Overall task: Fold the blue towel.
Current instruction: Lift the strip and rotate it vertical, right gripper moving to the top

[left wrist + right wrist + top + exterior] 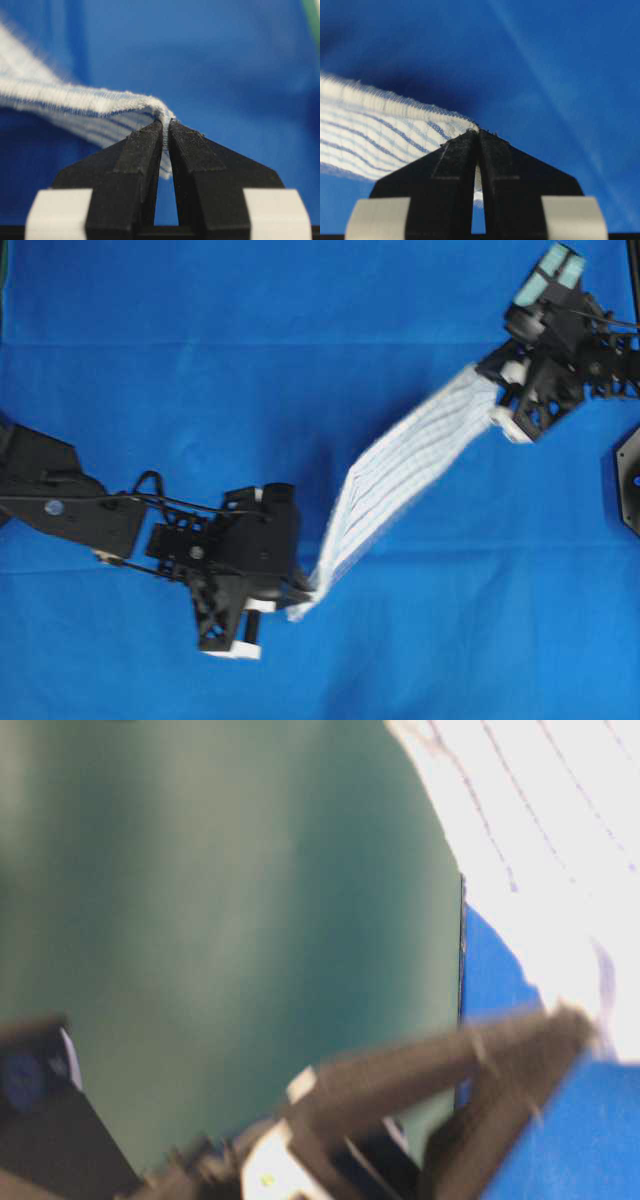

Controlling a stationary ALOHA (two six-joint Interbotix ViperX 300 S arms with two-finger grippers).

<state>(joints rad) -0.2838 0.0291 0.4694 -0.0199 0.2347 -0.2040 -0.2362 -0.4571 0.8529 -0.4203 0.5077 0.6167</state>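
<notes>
Overhead exterior: we saw the blue towel (pixel 400 475) stretched between both grippers above the blue sheet (pixel 200 360). The left gripper (pixel 306 592) pinched one hemmed corner, the right gripper (pixel 497 400) the other, with bare sheet all round.

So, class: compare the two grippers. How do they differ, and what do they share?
The left gripper sits low in the overhead view, pinching the towel's lower end; the right gripper sits high, pinching its upper end. The left points rightward, the right leftward. Both are shut on the towel, stretched between them over the sheet.

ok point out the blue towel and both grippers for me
blue towel (pixel 400 475): overhead view, middle of the hanging span
left gripper (pixel 165 131): left wrist view, fingertips pinching the corner
right gripper (pixel 478 134): right wrist view, fingertips pinching the corner
</notes>
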